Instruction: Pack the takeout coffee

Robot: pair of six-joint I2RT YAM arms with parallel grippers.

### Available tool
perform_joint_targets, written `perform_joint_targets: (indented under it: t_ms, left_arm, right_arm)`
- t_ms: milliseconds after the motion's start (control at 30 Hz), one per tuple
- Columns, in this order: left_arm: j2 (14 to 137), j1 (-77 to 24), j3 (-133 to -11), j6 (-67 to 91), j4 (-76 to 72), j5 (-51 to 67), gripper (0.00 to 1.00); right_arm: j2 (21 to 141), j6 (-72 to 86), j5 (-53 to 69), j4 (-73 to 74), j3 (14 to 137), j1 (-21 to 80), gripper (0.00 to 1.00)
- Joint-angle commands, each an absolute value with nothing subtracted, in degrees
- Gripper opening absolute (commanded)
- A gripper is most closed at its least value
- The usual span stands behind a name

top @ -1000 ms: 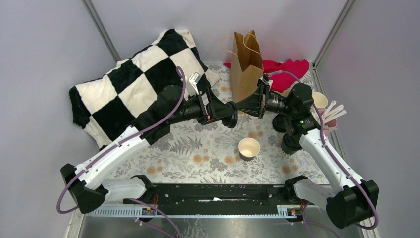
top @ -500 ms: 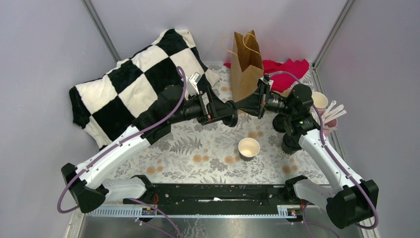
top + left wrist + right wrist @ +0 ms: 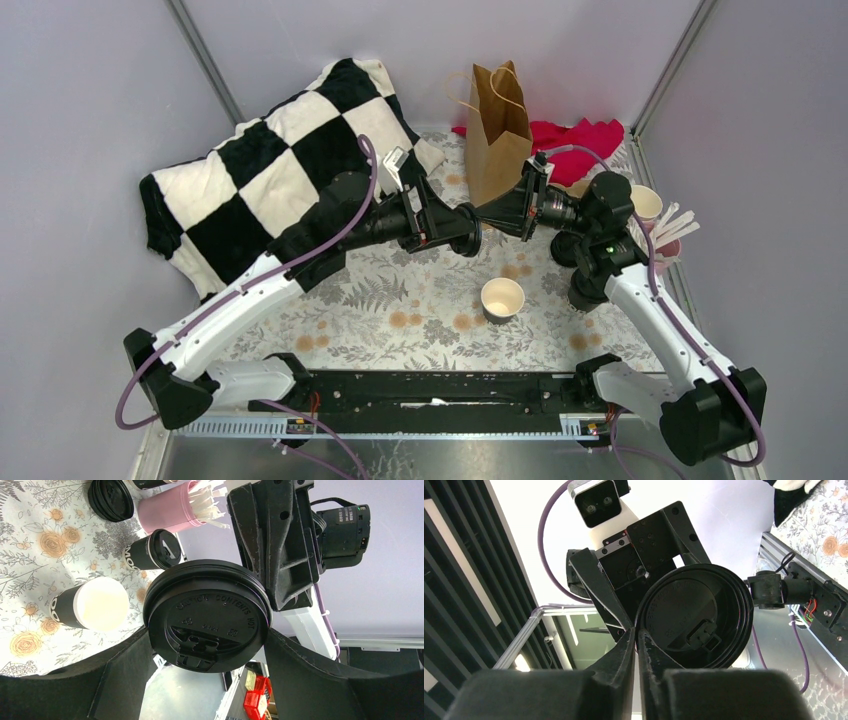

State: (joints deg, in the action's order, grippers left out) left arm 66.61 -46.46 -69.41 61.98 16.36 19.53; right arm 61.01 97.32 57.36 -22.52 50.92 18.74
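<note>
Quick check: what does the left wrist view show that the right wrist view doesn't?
Only left wrist: the pink cup of stirrers, a lidded black cup and an open black cup. Only right wrist: a corner of the checkered pillow and the left arm's camera. Both: the black lid, between the fingers of the left gripper, with the right gripper pinched at its rim.

The left tool [image 3: 468, 230] and right tool [image 3: 490, 213] meet tip to tip, with a black lid [image 3: 207, 622] filling the gap between them. A brown bag [image 3: 497, 125] blocks their far side. Bare counter [image 3: 400, 300] lies below the left tool, an open cup [image 3: 502, 297] sits under their tips, and lidded cups [image 3: 150, 555] stand beneath the right arm.
</note>
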Motion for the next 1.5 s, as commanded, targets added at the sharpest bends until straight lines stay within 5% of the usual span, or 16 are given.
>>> perform_joint_targets:
  t_ms: [0, 133, 233, 267, 367, 533, 1033, 1467]
  left_arm:
    - [67.49, -46.39, -71.59, 61.41, 15.23, 19.51, 0.75]
    - [67.91, -46.45, -72.6, 60.34, 17.57, 19.07, 0.75]
    - [68.08, -46.52, -73.18, 59.2, 19.49, 18.87, 0.75]
    - [68.13, -46.74, -73.4, 58.78, 20.23, 18.59, 0.75]
    - [69.61, -48.5, -75.22, 56.2, 25.31, 15.73, 0.75]
    - [76.14, -55.7, -80.01, 51.65, 32.32, 8.14, 0.76]
    - [112.06, -70.34, -111.03, 38.34, 57.58, -9.43, 0.75]
    - [115.52, -72.07, -115.68, 38.07, 62.42, -14.0, 0.75]
  right_arm:
    - [58.78, 93.22, 57.21, -19.52, 52.61, 19.37, 0.18]
    - [59.08, 80.91, 56.72, -3.48, 58.49, 19.33, 0.61]
    - [61.92, 58.51, 50.83, 26.9, 71.2, 18.74, 0.95]
    - [63.54, 49.5, 45.14, 38.31, 77.4, 18.7, 0.99]
    - [68.23, 30.93, 22.47, 66.06, 93.91, 18.72, 1.0]
    - [64.98, 21.03, -0.94, 77.17, 104.35, 18.71, 1.0]
    - [48.56, 21.96, -0.84, 74.65, 105.8, 18.72, 1.0]
    - [47.19, 21.32, -0.14, 73.98, 103.03, 18.68, 1.0]
